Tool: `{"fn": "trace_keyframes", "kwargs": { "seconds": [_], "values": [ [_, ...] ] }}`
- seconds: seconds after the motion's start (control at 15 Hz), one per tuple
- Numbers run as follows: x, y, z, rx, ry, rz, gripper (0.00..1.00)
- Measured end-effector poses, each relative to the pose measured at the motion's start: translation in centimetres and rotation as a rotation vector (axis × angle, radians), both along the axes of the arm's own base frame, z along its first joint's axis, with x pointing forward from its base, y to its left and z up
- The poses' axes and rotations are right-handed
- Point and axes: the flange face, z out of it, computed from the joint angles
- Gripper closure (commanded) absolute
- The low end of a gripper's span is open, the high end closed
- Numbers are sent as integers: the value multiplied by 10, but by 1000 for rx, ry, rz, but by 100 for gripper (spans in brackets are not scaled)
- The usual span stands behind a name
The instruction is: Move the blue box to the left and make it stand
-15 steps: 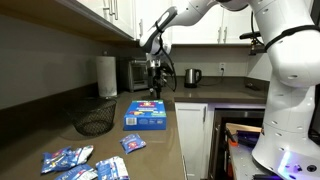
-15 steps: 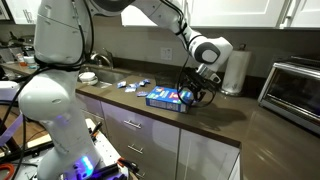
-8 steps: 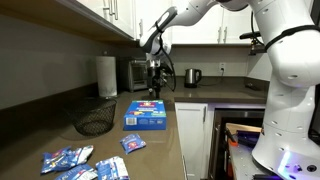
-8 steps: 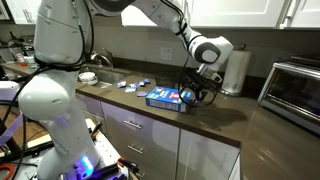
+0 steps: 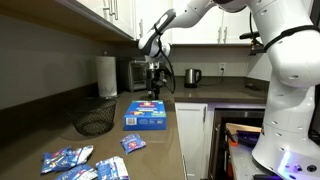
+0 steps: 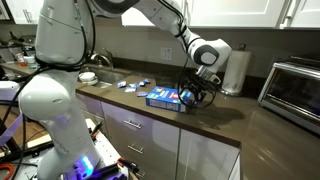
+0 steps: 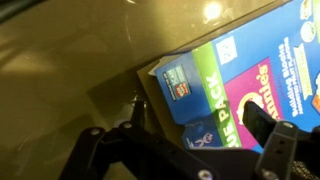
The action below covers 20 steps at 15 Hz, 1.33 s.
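Observation:
The blue box (image 5: pixel 146 116) lies flat on the dark counter, its printed face up; it also shows in the other exterior view, blue box (image 6: pixel 167 98). My gripper (image 5: pixel 155 89) hangs just over the box's far end, pointing down, jaws open. In the wrist view the blue box (image 7: pixel 230 80) fills the right half, with a corner near the middle. The gripper (image 7: pixel 200 121) straddles the box's end, one finger (image 7: pixel 137 117) beside the edge and the other finger (image 7: pixel 264 122) over the printed face. Nothing is held.
A black wire basket (image 5: pixel 95 120) stands beside the box. Small blue-and-white snack packets (image 5: pixel 70 160) lie at the counter's near end, one packet (image 5: pixel 133 143) close to the box. A paper towel roll (image 5: pixel 106 76), toaster oven (image 5: pixel 135 73) and kettle (image 5: pixel 193 76) line the back.

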Motion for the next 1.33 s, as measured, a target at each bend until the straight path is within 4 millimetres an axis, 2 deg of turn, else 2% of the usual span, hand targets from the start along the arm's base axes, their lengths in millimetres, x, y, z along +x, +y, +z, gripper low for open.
{"fn": "trace_keyframes", "kwargs": {
  "seconds": [0.4,0.67,0.73,0.87,1.2,1.33],
  "values": [
    [9,7,-36,-2,21,13,0],
    [12,9,-35,10,33,21,0],
    [12,9,-34,12,34,23,25],
    [11,12,-31,21,43,29,33],
    [6,23,-21,62,83,50,69],
    [5,24,-17,67,87,53,80]
  ]
}}
